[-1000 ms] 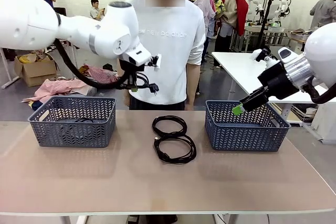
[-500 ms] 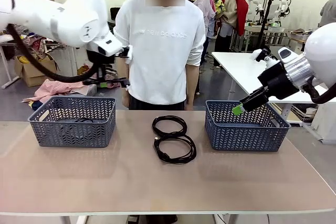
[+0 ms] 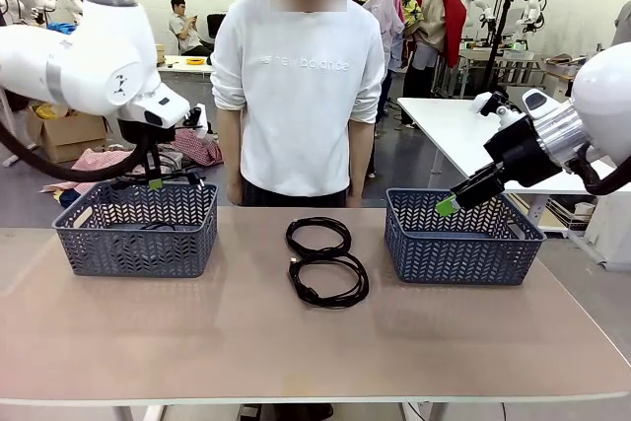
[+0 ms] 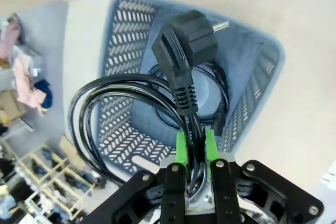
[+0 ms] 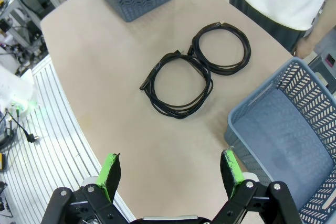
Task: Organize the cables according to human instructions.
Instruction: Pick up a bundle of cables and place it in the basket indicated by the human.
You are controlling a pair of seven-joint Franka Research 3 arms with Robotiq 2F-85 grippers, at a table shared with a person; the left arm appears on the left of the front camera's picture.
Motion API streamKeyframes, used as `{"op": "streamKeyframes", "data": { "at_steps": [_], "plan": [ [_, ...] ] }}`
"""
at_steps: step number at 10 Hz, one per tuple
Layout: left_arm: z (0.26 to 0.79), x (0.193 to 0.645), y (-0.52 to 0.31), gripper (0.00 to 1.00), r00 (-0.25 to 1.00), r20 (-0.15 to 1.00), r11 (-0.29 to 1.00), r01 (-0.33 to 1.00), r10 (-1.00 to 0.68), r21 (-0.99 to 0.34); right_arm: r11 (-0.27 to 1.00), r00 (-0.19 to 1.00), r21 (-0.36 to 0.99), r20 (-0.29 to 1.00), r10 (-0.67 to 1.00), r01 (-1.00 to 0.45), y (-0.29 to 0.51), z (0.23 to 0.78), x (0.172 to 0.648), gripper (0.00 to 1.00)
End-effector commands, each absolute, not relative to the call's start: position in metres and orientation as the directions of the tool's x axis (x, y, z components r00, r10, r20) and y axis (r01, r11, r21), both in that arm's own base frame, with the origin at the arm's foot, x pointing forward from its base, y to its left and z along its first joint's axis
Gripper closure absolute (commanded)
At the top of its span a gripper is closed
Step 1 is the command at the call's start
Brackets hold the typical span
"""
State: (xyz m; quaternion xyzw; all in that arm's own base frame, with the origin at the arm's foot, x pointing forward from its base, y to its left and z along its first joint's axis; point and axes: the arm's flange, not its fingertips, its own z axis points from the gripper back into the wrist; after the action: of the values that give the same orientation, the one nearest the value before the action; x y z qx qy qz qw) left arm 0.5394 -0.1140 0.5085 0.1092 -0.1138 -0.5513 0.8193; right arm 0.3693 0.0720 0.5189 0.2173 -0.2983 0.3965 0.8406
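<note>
Cable (image 4: 185, 51), a black rubber-coated coil with plug, is clenched in my left gripper (image 4: 195, 145) above the blue-grey perforated plastic basket (image 4: 122, 51) holding another coil (image 4: 224, 94). Next: lower, release inside. My right gripper (image 5: 170, 167) hangs released; two coils (image 3: 320, 255) lie on the tan table (image 3: 197, 342).

Mostly screened by the near wall of the grey-blue plastic lattice basket (image 3: 135, 241) at 9 o'clock on the table: a thin black coiled cable (image 3: 158, 227), barely a dark sliver showing. From the left wrist, overlapped at centre by the black rubber-coated cord with a round moulded plug (image 4: 184, 45). Lower loops of that cord lost behind the black left gripper (image 4: 195, 148). In the right wrist view, cropped at 4 o'clock: a second grey-blue lattice basket (image 5: 310, 98); cropped at 12 o'clock, the first.
</note>
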Motion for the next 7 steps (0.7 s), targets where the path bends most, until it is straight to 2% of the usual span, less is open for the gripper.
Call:
{"op": "streamKeyframes", "data": {
  "at_steps": [1, 7],
  "plan": [
    [0.496, 0.534, -0.105, 1.00, 0.412, 0.103, 0.422, 0.849, -0.905, 0.318, 0.570, 0.487, 0.133, 0.695, 0.529, -0.811, 0.071, 0.516, 0.372, 0.00],
    [0.467, 0.545, -0.089, 1.00, 0.444, 0.134, 0.463, 0.836, -0.886, 0.296, 0.570, 0.487, 0.133, 0.695, 0.529, -0.811, 0.071, 0.516, 0.372, 0.00]
  ]
}}
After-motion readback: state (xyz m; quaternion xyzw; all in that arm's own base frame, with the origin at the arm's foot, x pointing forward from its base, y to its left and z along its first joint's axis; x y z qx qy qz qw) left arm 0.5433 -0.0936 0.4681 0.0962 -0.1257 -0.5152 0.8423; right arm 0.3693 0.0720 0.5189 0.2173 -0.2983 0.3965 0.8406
